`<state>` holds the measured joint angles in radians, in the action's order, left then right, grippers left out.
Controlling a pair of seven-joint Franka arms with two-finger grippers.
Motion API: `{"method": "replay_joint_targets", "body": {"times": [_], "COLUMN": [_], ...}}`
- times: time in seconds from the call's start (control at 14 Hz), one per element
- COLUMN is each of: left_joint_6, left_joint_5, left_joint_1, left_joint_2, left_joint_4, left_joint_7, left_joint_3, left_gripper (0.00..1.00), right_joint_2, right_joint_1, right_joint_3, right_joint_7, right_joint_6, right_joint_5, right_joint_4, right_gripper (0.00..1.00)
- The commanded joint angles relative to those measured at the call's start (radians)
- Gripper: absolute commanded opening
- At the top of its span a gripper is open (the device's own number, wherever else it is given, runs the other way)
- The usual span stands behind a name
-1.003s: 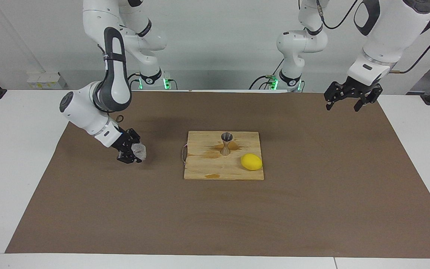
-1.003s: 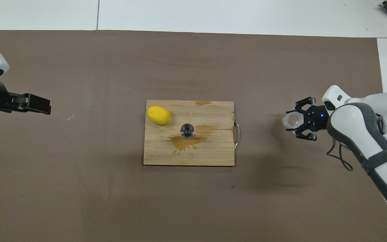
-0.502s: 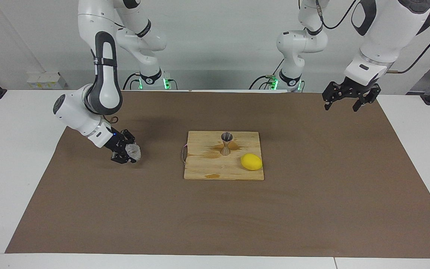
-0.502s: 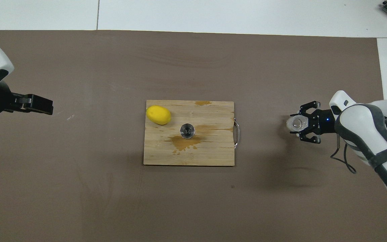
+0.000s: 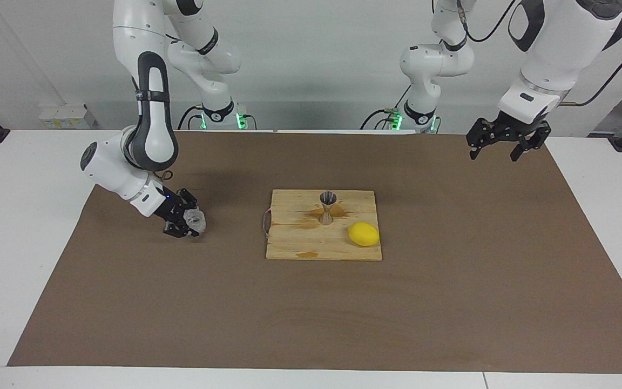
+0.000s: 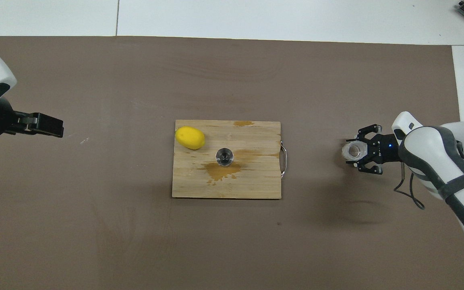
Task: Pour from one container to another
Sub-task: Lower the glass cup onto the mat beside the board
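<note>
No readable text, label, brand, number or sign shows anywhere on the table, the things on it or the arms.

White arms (image 5: 149,70), black fingers (image 5: 180,233)

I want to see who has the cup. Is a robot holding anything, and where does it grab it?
The right gripper holds the glass cup by its side wall. The left gripper holds nothing.

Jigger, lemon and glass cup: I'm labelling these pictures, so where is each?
jigger (image 5: 328,207), facing view, its narrow waist
lemon (image 5: 364,234), facing view, middle of its skin
glass cup (image 6: 353,150), overhead view, its open mouth
</note>
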<state>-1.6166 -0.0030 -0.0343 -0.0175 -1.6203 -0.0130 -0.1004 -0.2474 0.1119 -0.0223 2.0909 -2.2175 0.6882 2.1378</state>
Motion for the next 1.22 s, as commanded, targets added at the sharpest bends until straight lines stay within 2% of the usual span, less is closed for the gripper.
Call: {"method": "replay_joint_targets", "body": {"times": [0.0, 0.22, 0.29, 0.36, 0.57, 0.93, 1.15], "left_joint_6": [-0.002, -0.002, -0.002, -0.002, -0.002, -0.031, -0.039], "left_joint_5": [0.024, 0.024, 0.024, 0.024, 0.017, 0.018, 0.02], "left_joint_1": [-0.016, -0.016, -0.016, -0.016, -0.015, -0.018, -0.016], "left_joint_2": [0.013, 0.013, 0.013, 0.013, 0.013, 0.016, 0.019], "left_joint_4": [0.02, 0.02, 0.02, 0.02, 0.022, 0.019, 0.02], "left_joint_7": [-0.018, -0.018, -0.018, -0.018, -0.016, -0.007, -0.002], "left_joint_3": [0.008, 0.007, 0.007, 0.007, 0.008, 0.007, 0.007], "left_gripper": [1.0, 1.0, 1.0, 1.0, 1.0, 1.0, 1.0], "right_joint_2": [0.008, 0.01, 0.01, 0.014, 0.037, 0.129, 0.197], "right_joint_1": [0.018, 0.017, 0.018, 0.02, 0.02, 0.008, 0.005], "right_joint_3": [0.012, 0.013, 0.012, 0.012, 0.01, 0.007, 0.007], "right_joint_7": [0.049, 0.049, 0.047, 0.046, 0.04, -0.037, -0.165], "right_joint_6": [-0.019, -0.019, -0.011, -0.007, -0.004, 0.028, 0.062], "right_joint_5": [0.043, 0.053, 0.053, 0.054, 0.053, 0.025, -0.106], "right_joint_4": [0.03, 0.03, 0.028, 0.025, 0.021, 0.019, 0.013], "right_gripper": [0.81, 0.9, 0.98, 1.0, 1.0, 1.0, 1.0]}}
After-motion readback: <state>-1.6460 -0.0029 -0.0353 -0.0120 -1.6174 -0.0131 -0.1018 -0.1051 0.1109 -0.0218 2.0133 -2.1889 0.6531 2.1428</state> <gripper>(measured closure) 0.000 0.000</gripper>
